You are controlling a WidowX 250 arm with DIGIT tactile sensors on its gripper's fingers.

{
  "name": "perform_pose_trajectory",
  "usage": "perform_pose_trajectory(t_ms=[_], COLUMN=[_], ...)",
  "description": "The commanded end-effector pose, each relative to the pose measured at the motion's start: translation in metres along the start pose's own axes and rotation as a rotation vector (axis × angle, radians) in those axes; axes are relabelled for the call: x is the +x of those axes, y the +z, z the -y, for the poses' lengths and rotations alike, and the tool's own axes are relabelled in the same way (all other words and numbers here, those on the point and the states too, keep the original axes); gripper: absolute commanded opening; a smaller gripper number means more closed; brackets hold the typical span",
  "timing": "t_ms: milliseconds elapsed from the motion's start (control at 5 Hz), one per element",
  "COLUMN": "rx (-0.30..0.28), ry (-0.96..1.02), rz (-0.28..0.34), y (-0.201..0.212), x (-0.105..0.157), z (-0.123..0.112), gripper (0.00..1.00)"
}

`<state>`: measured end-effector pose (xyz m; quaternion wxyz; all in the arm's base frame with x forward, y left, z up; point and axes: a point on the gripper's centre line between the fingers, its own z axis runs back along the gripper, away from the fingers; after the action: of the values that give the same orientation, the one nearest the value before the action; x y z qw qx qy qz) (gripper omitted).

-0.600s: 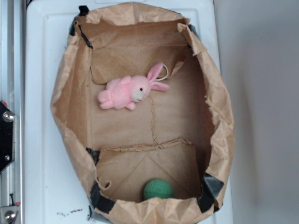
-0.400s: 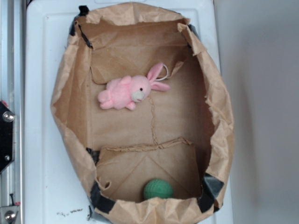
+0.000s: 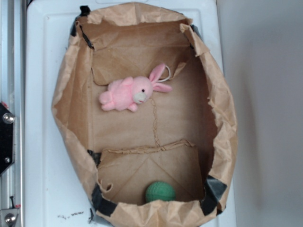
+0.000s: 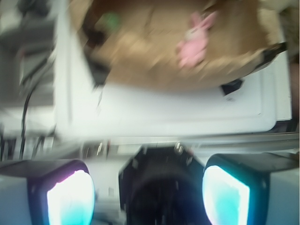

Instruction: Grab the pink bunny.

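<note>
Exterior: the bunny [image 3: 127,93] lies on its side in the bag [image 3: 71,94], toward 11 o'clock from centre, ears pointing to 2; fluffy pink, whitish muzzle. The ball [image 3: 160,192] sits at 6. Wrist, blurred: the gripper [image 4: 148,194] is spread wide, empty, well short of the bunny [image 4: 194,40] at 1 o'clock; best descend over its plump body.

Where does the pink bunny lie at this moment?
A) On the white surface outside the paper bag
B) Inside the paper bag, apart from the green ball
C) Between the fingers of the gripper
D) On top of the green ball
B. The pink bunny lies on the floor of the brown paper bag, while the green ball sits at the bag's opposite end; the gripper is outside the bag, open and holding nothing.
</note>
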<state>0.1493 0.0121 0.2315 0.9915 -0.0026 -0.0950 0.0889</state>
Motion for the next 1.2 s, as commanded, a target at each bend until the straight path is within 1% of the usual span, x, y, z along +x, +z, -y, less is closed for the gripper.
perform_pose_trajectory(t_ms=[0, 200, 400, 600, 1000], rx=[0.067, 0.059, 0.063, 0.075, 0.075], ry=[0.035, -0.031, -0.078, -0.095, -0.095], rz=[-0.051, -0.044, -0.046, -0.058, -0.058], y=[-0.050, -0.071, -0.085, -0.106, -0.106], x=[0.070, 0.090, 0.097, 0.110, 0.110], z=[-0.033, -0.029, -0.018, -0.022, -0.022], gripper=[1.00, 1.00, 1.00, 1.00, 1.00])
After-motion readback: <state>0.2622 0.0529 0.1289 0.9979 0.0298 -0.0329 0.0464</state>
